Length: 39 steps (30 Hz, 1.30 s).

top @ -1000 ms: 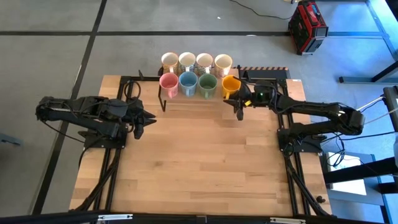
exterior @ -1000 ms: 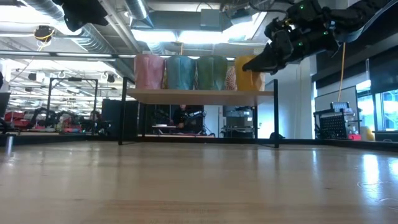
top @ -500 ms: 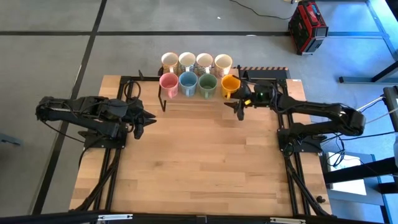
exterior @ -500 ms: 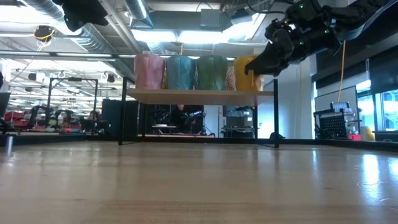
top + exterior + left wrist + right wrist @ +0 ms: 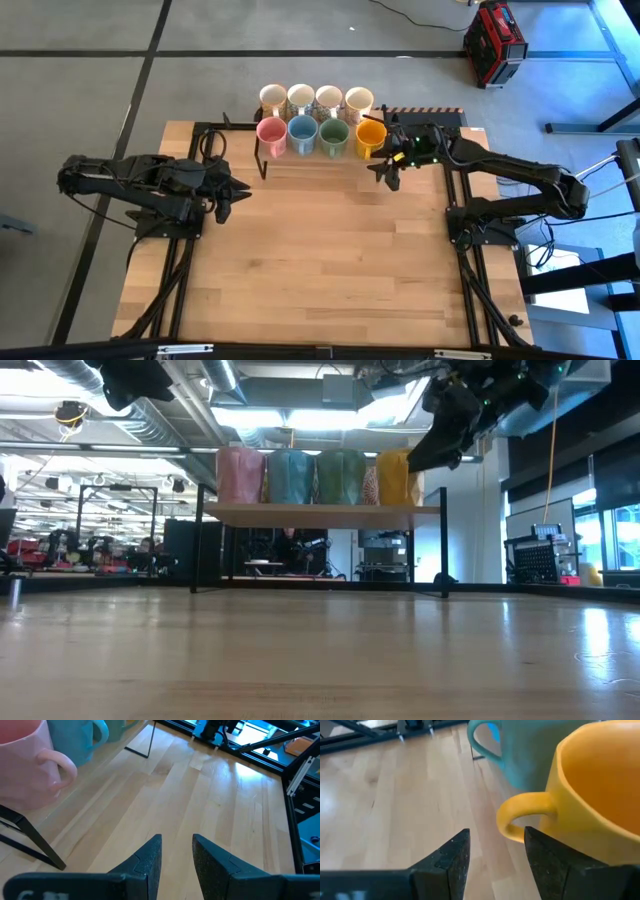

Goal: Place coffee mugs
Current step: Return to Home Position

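Eight mugs stand by their bases on a raised shelf [image 5: 320,511] at the table's far edge. The near row is pink [image 5: 271,134], light blue [image 5: 302,131], green [image 5: 334,134] and orange [image 5: 371,135]. Four white mugs [image 5: 315,98] stand behind them. My right gripper [image 5: 386,171] is open on the near side of the orange mug [image 5: 600,795], its fingers just short of the mug's handle [image 5: 520,815], and I see no touch. My left gripper [image 5: 238,192] is open and empty over the table's left side, near the pink mug [image 5: 25,770].
The shelf stands on thin black legs [image 5: 443,550] with open space beneath it. Black frame rails [image 5: 470,260] run along both sides of the wooden table [image 5: 320,260]. A red case [image 5: 494,42] sits on the floor beyond the table.
My right gripper's wrist has risen and its fingers have tipped more steeply downward, staying beside the orange mug. The mugs have not moved.
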Motion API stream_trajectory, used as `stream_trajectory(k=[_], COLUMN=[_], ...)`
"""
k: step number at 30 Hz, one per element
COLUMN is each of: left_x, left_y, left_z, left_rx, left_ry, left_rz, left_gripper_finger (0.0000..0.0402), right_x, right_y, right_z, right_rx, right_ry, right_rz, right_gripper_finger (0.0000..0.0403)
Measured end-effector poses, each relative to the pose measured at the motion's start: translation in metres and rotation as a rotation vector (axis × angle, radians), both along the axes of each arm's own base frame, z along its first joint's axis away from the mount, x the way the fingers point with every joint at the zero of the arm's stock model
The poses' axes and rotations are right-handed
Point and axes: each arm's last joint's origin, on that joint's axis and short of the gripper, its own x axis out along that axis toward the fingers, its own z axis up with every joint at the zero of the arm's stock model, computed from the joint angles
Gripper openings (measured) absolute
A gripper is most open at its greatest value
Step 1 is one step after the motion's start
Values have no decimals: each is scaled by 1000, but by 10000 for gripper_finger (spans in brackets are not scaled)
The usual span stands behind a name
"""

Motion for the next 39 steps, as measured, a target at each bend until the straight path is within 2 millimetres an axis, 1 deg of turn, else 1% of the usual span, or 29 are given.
stream_trajectory(k=[7, 11, 13, 15, 16, 18, 20, 21, 22, 23, 25, 28, 29, 31, 33, 36, 37, 39], left_x=[0, 0, 1, 4, 7, 10, 11, 11, 11, 10, 10, 7, 6, 4, 4, 4, 4, 5], left_y=[0, 0, -1, -3, -4, -7, -9, -11, -12, -12, -14, -13, -13, -12, -12, -13, -13, -12], left_z=[0, 0, 1, 6, 8, 10, 8, 7, 2, -3, -15, -36, -41, -51, -58, -63, -63, -69], left_rx=[0, -5, 6, 41, 59, 111, 150, 156, 163, 175, 190, 154, 139, 136, 136, 100, 133, 188], left_ry=[0, 1, -8, -66, -112, -203, -302, -360, -402, -431, -479, -462, -454, -436, -420, -406, -403, -393], left_rz=[0, -9, -34, -77, -107, -167, -203, -223, -243, -264, -299, -279, -271, -269, -269, -271, -286, -304], left_gripper_finger=[103, 103, 97, 79, 67, 34, 10, 7, 7, 9, 9, 5, 4, 2, 1, 1, 1, 1], right_x=[-9, -24, -30, -30, -29, -24, -23, -23, -24, -25, -29, -34, -35, -36, -34, -32, -31, -31], right_y=[5, 13, 21, 37, 47, 68, 87, 94, 100, 106, 114, 121, 123, 126, 128, 130, 130, 131], right_z=[33, 62, 80, 96, 104, 120, 127, 128, 127, 123, 112, 93, 88, 74, 66, 65, 63, 50], right_rx=[68, 210, 297, 303, 281, 203, 134, 97, 65, 41, 28, 78, 109, 136, 148, 182, 165, 107], right_ry=[134, 264, 278, 212, 146, -58, -246, -320, -387, -430, -487, -536, -541, -490, -460, -473, -469, -417], right_rz=[2, -55, -89, -38, 1, 81, 130, 147, 156, 162, 148, 81, 69, 71, 94, 128, 135, 171], right_gripper_finger=[177, 177, 177, 166, 153, 115, 65, 38, 20, 11, 21, 48, 55, 66, 73, 76, 76, 76])
